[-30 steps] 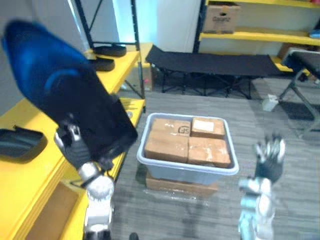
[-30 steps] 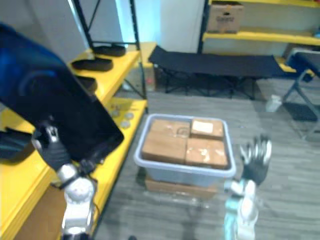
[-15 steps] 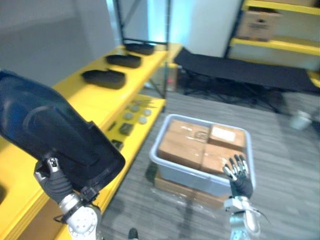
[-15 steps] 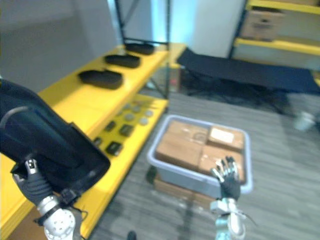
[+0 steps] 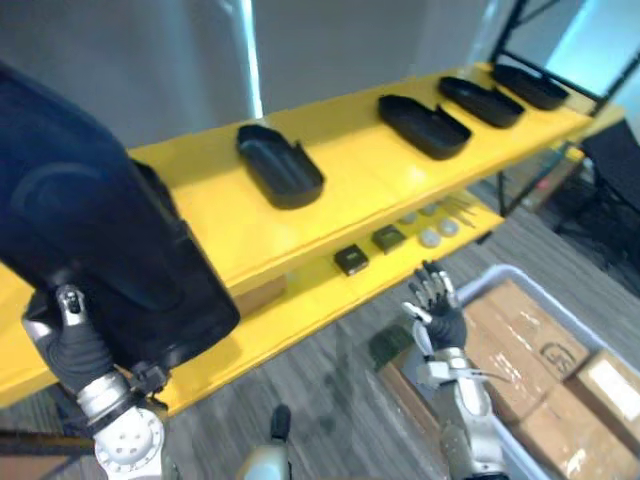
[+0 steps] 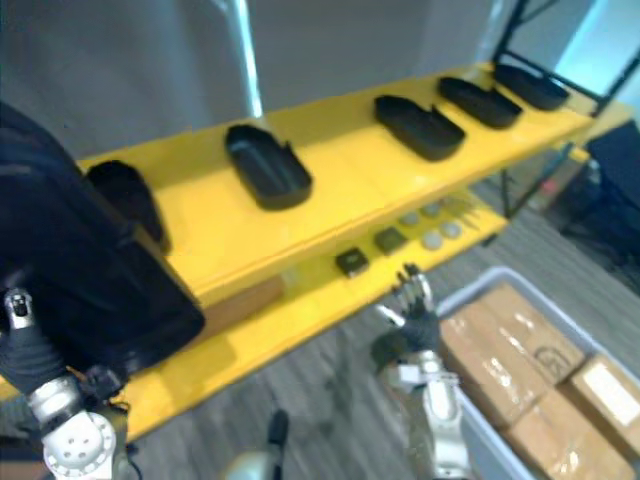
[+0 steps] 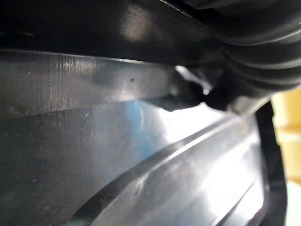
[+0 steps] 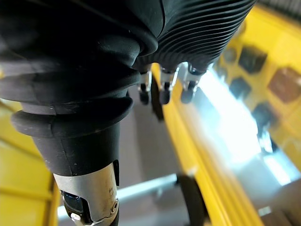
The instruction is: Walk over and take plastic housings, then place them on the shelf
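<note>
My left hand (image 5: 75, 345) at the lower left holds up a large black plastic housing (image 5: 100, 240). Its thumb lies against the shell and its fingers are hidden behind it. The housing's glossy inner wall (image 7: 117, 155) shows close up in the left wrist view. My right hand (image 5: 435, 312) hangs open in mid-view with fingers (image 8: 164, 92) spread, holding nothing. The yellow shelf (image 5: 370, 190) runs diagonally ahead. Several more black housings lie on it, one near the middle (image 5: 280, 165) and others further along (image 5: 425, 125).
A lower yellow shelf level carries small dark and grey parts (image 5: 350, 260). A grey bin (image 5: 497, 272) packed with cardboard boxes (image 5: 530, 335) stands on the floor at the lower right, close to my right hand. A black shelf post (image 5: 520, 25) rises at the far right.
The whole view has swung left towards the yellow shelf, so the bin now sits at the lower right. My left hand still holds the housing up; my right hand stays open.
</note>
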Tool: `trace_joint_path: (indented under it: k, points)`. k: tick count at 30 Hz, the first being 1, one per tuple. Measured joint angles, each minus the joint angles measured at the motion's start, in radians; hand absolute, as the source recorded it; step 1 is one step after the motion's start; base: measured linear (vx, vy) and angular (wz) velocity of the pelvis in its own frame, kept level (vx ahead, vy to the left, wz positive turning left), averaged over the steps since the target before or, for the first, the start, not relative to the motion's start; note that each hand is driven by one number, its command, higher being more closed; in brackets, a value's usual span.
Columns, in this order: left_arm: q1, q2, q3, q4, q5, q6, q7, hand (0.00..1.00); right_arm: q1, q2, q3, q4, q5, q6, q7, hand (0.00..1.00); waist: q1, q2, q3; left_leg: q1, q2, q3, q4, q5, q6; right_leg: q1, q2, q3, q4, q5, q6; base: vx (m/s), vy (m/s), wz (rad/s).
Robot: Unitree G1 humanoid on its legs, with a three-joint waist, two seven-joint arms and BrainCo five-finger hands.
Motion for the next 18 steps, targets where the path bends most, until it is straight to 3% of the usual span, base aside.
trace_joint_path:
  k: [2,3,5,8,10,11,12,14,16,17,18]
  points:
    - [0.003,-0.001,-0.002,-0.001,0.000,-0.001,-0.007,1.00,-0.031,-0.019,0.005,0.005,-0.010,-0.004,0.027,0.00,0.014,0.024,0.011,-0.029,0.004,0.004,0.021,0.004,-0.003,0.018,0.019,-0.003,-0.078,0.000,0.014,0.05,-0.106,-0.08]
    - [0.004,-0.002,-0.001,-0.001,0.000,-0.001,-0.013,1.00,-0.043,-0.025,0.007,0.012,-0.024,-0.004,0.040,0.00,0.019,0.031,0.016,-0.029,0.008,0.014,0.021,0.006,-0.005,0.031,0.025,-0.002,-0.110,0.004,0.043,0.00,-0.109,-0.33]
    - [0.004,-0.007,-0.008,0.000,0.001,-0.003,-0.017,1.00,-0.059,-0.042,0.019,0.014,-0.030,-0.008,0.065,0.00,0.031,0.036,0.019,-0.029,0.019,0.040,0.035,0.006,-0.005,0.054,0.033,-0.004,-0.174,-0.001,0.065,-0.03,-0.114,-0.41]
    - [0.001,-0.022,-0.014,0.000,-0.002,-0.016,-0.021,1.00,-0.063,-0.071,0.027,0.014,-0.039,-0.017,0.085,0.00,0.028,0.059,0.032,-0.026,0.048,0.050,0.056,0.005,-0.007,0.067,0.063,-0.003,-0.200,-0.007,0.079,-0.13,-0.090,-0.28]
    - [0.001,-0.028,-0.015,-0.001,-0.011,-0.041,-0.025,1.00,-0.051,-0.079,0.028,0.014,-0.040,-0.017,0.088,0.00,0.022,0.061,0.034,-0.026,0.058,0.051,0.051,0.018,-0.029,0.067,0.069,-0.004,-0.198,-0.050,0.103,-0.17,-0.076,-0.06]
    - [0.001,-0.043,-0.018,0.000,-0.029,-0.046,-0.038,1.00,-0.043,-0.082,0.027,0.014,-0.036,-0.017,0.091,0.00,0.011,0.074,0.041,-0.025,0.065,0.044,0.050,0.026,-0.040,0.071,0.078,-0.007,-0.189,-0.071,0.113,-0.25,-0.073,0.16]
    - [0.014,-0.047,-0.029,0.000,-0.037,-0.047,-0.043,1.00,-0.024,-0.087,0.024,0.015,-0.035,-0.017,0.098,0.00,0.001,0.096,0.049,-0.018,0.077,0.033,0.051,0.022,-0.045,0.072,0.089,-0.017,-0.167,-0.091,0.097,-0.21,-0.055,0.23]
    - [0.031,-0.045,-0.046,0.000,-0.039,-0.051,-0.057,1.00,0.017,-0.091,0.022,0.014,-0.034,-0.020,0.106,0.00,-0.002,0.108,0.047,-0.020,0.084,0.038,0.053,0.008,-0.038,0.077,0.097,-0.044,-0.142,-0.112,0.086,-0.16,-0.002,0.45]
    - [0.041,-0.045,-0.051,0.000,-0.040,-0.067,-0.074,1.00,0.041,-0.079,0.014,0.014,-0.034,-0.024,0.107,0.00,-0.001,0.085,0.060,-0.040,0.088,0.105,0.084,-0.051,-0.011,0.079,0.073,-0.078,-0.145,-0.113,0.083,-0.10,0.038,0.44]
    - [0.045,-0.044,-0.050,0.000,-0.039,-0.076,-0.083,1.00,0.051,-0.075,0.009,0.014,-0.036,-0.038,0.107,0.00,0.006,0.086,0.060,-0.056,0.086,0.151,0.140,-0.059,0.008,0.080,0.065,-0.084,-0.144,-0.114,0.084,-0.01,0.057,0.22]
    - [0.053,-0.044,-0.046,-0.004,-0.040,-0.081,-0.085,1.00,0.053,-0.074,0.008,0.013,-0.039,-0.054,0.107,0.00,0.008,0.099,0.052,-0.059,0.081,0.164,0.152,-0.052,-0.002,0.083,0.064,-0.086,-0.144,-0.117,0.090,0.01,0.039,0.20]
